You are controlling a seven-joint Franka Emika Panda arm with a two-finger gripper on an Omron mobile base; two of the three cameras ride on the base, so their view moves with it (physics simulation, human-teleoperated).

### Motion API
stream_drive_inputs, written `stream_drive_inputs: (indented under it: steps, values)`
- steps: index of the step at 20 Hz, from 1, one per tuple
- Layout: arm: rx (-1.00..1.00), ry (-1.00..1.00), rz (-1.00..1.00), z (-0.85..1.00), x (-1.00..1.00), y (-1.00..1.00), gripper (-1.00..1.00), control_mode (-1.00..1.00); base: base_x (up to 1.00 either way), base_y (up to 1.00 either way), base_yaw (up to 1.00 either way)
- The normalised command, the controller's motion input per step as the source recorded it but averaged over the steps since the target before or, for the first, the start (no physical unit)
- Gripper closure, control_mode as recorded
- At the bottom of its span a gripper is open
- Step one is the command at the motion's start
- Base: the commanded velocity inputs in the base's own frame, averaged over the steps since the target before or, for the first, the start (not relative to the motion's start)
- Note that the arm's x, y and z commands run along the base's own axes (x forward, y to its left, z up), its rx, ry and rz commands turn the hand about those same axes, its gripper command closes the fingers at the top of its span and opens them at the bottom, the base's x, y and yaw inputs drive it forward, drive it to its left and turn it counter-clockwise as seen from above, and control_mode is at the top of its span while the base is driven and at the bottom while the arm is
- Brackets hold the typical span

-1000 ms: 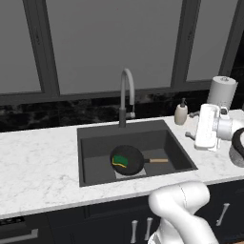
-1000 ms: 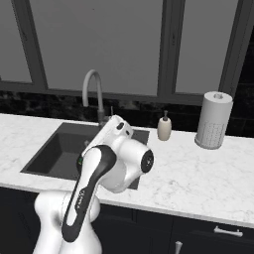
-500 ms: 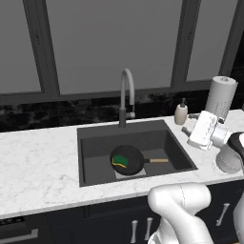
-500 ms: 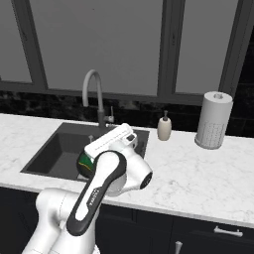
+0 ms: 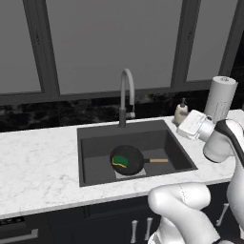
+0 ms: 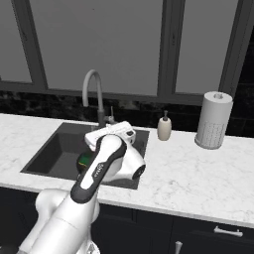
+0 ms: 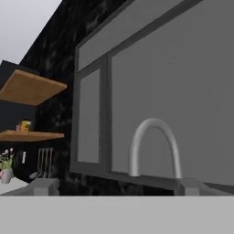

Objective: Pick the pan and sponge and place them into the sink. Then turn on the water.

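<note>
Your pan (image 5: 127,159) sits in the sink (image 5: 90,143), sponge (image 5: 120,161) on it; gripper (image 7: 114,188) released, facing the faucet (image 7: 153,145).

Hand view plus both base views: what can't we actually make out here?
- Faucet handle and base: hidden behind the gripper in the hand view.
- Pan and sponge: clear in the left base view; in the right base view the arm covers much of the pan.
- Sink bottom: the right base view shows it partly, with the arm in front.
- Shelf items at far left of the hand view: too small and blurred.
</note>
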Motion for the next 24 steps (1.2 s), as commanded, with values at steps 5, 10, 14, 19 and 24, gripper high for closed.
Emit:
stream_drive_inputs:
  steps: [5, 10, 14, 19, 24]
  values:
    - [0.03, 0.08, 0.0, 0.0, 0.27, -0.07, -1.0, -1.0, 0.0, 0.0, 0.0]
    - [0.0, 0.08, 0.0, 0.0, 0.26, 0.0, -1.0, -1.0, 0.0, 0.0, 0.0]
    - [0.0, 0.12, 0.0, -0.01, 0.33, 0.0, -1.0, -1.0, 0.0, 0.0, 0.0]
    - [0.0, 0.13, 0.0, -0.04, 0.34, 0.0, -1.0, -1.0, 0.0, 0.0, 0.0]
    - [0.0, 0.11, 0.0, -0.06, 0.3, 0.0, -1.0, -1.0, 0.0, 0.0, 0.0]
